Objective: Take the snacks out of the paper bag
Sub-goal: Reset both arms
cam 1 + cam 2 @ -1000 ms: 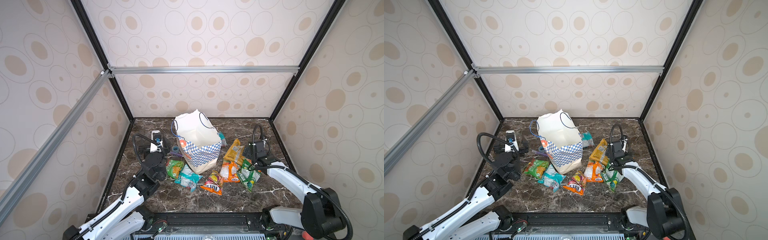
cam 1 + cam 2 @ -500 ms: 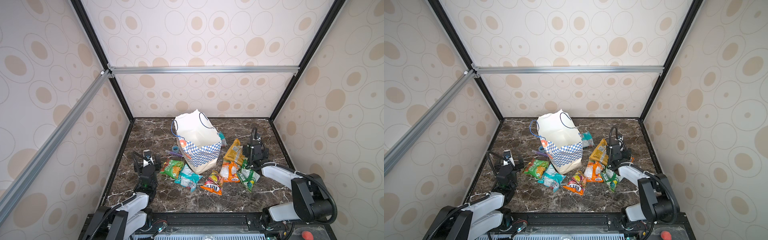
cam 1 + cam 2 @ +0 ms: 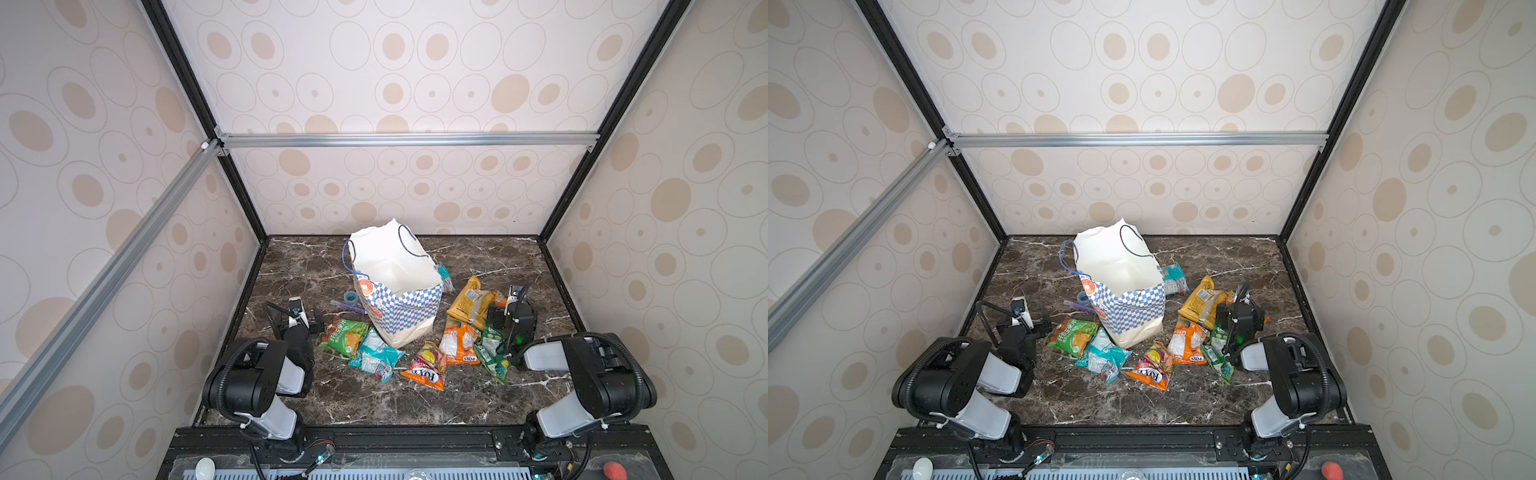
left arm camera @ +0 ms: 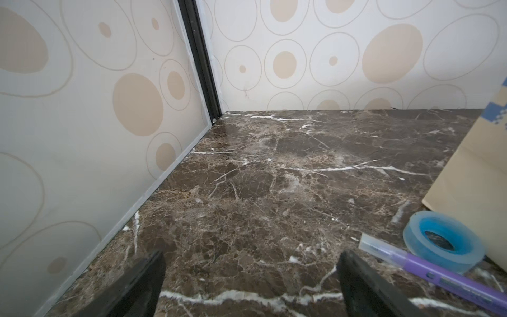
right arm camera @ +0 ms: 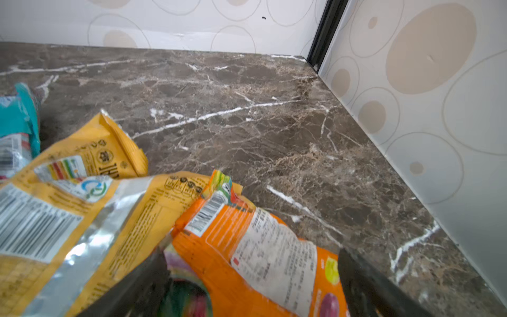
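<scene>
The white paper bag (image 3: 395, 286) (image 3: 1121, 291) with its blue checkered band stands open at the table's middle; its side shows in the left wrist view (image 4: 472, 178). The snacks lie around it: a green packet (image 3: 344, 336), a teal one (image 3: 376, 357), an orange one (image 3: 424, 368), another orange (image 3: 459, 343), a yellow one (image 3: 473, 305) and a teal one behind the bag (image 3: 444, 276). My left gripper (image 3: 298, 322) (image 4: 251, 263) is open over bare marble, left of the green packet. My right gripper (image 3: 513, 318) (image 5: 251, 263) is open, its jaws either side of an orange packet (image 5: 247, 247) beside the yellow one (image 5: 82, 205).
A blue tape roll (image 3: 351, 296) (image 4: 444, 241) and a purple pen (image 3: 347, 306) (image 4: 439, 274) lie left of the bag, close to my left gripper. The enclosure's patterned walls (image 4: 82, 137) (image 5: 439, 137) stand close beside each gripper.
Both arms have moved down, bringing the grippers low over the table. Both grippers stay open. The bag and packets have not moved.
</scene>
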Available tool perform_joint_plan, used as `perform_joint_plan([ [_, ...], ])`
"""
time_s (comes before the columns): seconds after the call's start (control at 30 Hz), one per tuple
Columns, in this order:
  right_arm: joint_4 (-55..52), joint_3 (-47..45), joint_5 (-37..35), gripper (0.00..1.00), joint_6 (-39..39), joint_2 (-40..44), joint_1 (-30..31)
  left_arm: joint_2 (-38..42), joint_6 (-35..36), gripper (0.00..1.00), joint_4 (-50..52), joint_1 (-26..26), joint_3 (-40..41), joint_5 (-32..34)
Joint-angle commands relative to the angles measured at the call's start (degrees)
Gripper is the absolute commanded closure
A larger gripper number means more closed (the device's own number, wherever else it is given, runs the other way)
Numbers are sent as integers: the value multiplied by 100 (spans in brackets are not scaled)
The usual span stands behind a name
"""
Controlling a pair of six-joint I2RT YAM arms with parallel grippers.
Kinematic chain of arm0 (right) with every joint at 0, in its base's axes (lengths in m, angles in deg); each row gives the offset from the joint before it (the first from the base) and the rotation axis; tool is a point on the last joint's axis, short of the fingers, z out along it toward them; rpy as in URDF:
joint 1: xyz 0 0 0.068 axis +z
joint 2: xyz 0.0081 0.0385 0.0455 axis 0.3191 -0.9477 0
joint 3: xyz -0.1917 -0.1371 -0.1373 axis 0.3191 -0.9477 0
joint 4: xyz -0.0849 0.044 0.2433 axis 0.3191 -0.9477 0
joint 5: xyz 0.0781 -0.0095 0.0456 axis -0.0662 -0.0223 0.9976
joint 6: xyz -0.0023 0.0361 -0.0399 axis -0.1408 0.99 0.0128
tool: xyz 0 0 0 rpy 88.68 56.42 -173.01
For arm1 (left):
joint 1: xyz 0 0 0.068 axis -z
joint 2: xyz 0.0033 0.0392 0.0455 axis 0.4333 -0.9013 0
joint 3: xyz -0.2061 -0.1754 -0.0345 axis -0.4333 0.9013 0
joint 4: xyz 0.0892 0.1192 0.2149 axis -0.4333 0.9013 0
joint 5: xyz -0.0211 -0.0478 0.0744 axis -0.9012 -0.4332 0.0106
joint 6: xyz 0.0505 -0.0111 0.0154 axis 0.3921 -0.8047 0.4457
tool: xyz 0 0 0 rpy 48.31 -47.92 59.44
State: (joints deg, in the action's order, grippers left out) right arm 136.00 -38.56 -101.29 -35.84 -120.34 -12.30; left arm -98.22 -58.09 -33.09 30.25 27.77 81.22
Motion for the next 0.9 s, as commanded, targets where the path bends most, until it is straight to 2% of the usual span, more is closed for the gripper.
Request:
perform_joint_plan([
  [0.0,-88,155,213,0,41,95,-57,52,-136,2,14,-184,-321,-354],
  [0.87,12,129,196,0,7,75,-68,19,-2,2,-115,-102,-289,-372],
])
